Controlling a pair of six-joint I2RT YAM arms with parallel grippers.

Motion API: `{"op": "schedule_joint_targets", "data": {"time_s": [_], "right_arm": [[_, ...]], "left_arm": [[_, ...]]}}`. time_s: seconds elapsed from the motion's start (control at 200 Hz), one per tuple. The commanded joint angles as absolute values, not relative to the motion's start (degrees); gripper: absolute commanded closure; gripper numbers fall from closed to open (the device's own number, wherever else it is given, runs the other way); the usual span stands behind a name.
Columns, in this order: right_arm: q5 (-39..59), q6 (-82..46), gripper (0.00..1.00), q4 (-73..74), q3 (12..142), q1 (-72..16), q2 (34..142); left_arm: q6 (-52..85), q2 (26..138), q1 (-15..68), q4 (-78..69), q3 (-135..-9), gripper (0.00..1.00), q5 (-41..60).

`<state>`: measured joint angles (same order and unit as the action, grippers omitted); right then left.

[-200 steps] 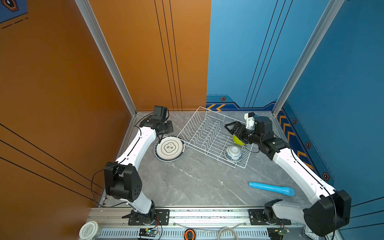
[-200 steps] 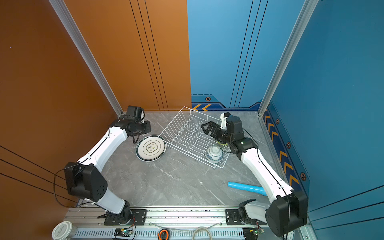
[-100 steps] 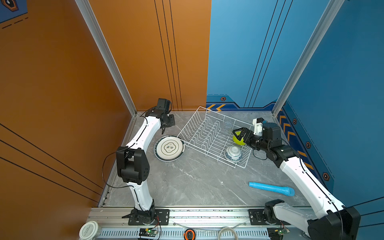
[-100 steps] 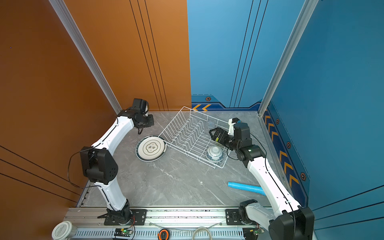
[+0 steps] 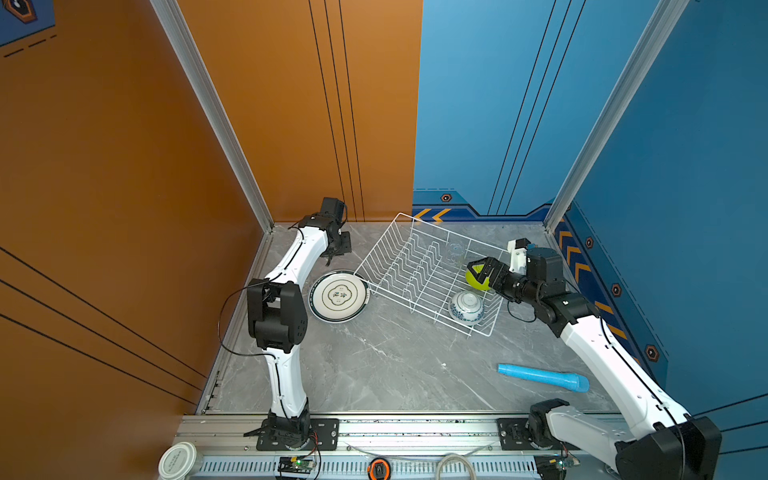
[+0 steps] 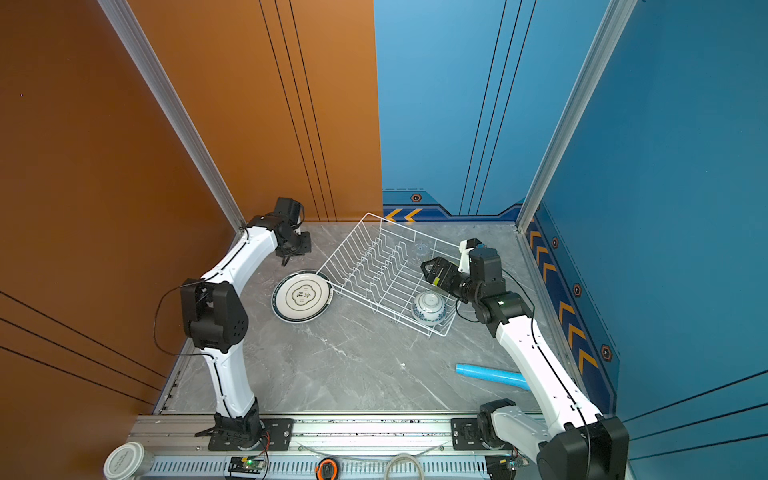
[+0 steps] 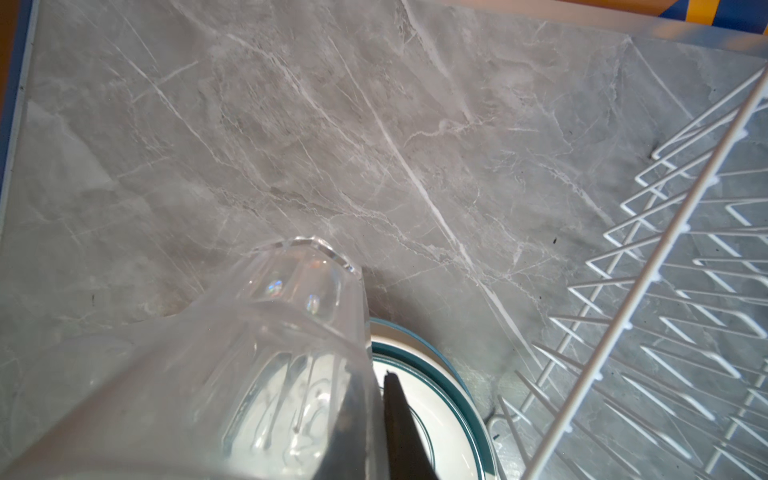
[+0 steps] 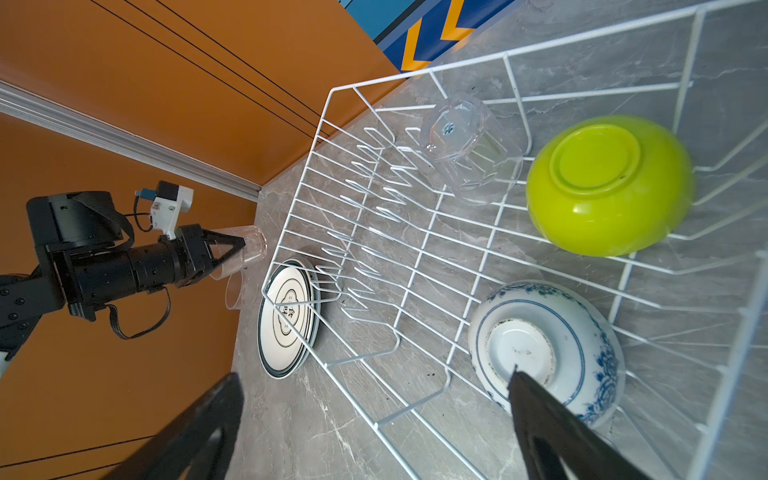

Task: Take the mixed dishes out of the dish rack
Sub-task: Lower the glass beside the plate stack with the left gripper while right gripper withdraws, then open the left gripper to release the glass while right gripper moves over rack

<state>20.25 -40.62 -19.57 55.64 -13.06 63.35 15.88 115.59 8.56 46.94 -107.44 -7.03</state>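
Observation:
The white wire dish rack (image 5: 449, 230) (image 6: 432, 332) (image 8: 288, 216) (image 7: 665, 249) stands askew at the back middle. It holds an upturned lime-green bowl (image 8: 606, 183) (image 5: 473, 279), an upturned white-and-blue bowl (image 5: 466, 306) (image 6: 429, 307) (image 8: 582, 345) and a clear glass cup (image 5: 455, 253) (image 8: 469, 145). My right gripper (image 5: 484, 270) (image 6: 434, 272) (image 8: 374, 374) hovers open and empty over the rack's right end, by the green bowl. My left gripper (image 5: 343, 243) (image 7: 370, 382) (image 8: 239, 245) is shut on another clear glass cup (image 7: 270, 353) (image 8: 249, 249) near the back left corner. A dark-rimmed plate (image 5: 339, 296) (image 6: 302, 296) (image 7: 419, 374) lies left of the rack.
A light blue tube (image 5: 542, 377) (image 6: 490, 374) lies on the grey marble table at the front right. The orange wall stands close behind my left gripper. The blue wall runs close along the right arm.
The left arm's elbow has swung down and toward the back while its gripper stays near the back left corner with the cup. My right gripper has drawn back slightly to the right.

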Motion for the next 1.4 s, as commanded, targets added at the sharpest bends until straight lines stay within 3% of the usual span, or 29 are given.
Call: {"op": "schedule_joint_targets", "data": {"time_s": [0.0,0.34,0.415,0.555,0.776,1.006,1.161,1.396], "right_arm": [[19.7,-39.3,0.0,-21.1,55.1,-12.6,62.9],[18.4,-38.8,0.0,-23.1,54.1,-12.6,62.4],[16.9,-38.0,0.0,-25.4,54.3,-12.6,62.4],[16.1,-38.1,0.0,-26.0,53.2,-12.6,61.6],[15.5,-38.6,0.0,-26.7,53.3,-12.5,62.8],[15.5,-38.6,0.0,-27.4,54.6,-12.5,64.8],[14.9,-39.0,0.0,-27.4,55.1,-13.0,65.5],[12.7,-38.3,0.0,-27.3,58.1,-14.8,70.7]], "left_arm": [[14.1,117.3,7.9,49.8,-109.9,1.0,-10.0],[14.3,120.4,6.7,50.0,-111.0,1.0,-8.0],[14.3,121.1,6.4,49.9,-111.4,0.89,-7.3],[14.3,121.9,5.8,50.0,-111.5,0.87,-6.5],[14.5,123.9,5.4,49.9,-112.1,0.89,-3.6],[14.2,124.7,5.3,50.2,-112.3,0.74,-3.5],[14.5,124.5,5.2,50.2,-112.6,0.54,-2.3],[14.7,117.0,6.2,50.0,-111.0,0.16,0.3]]}}
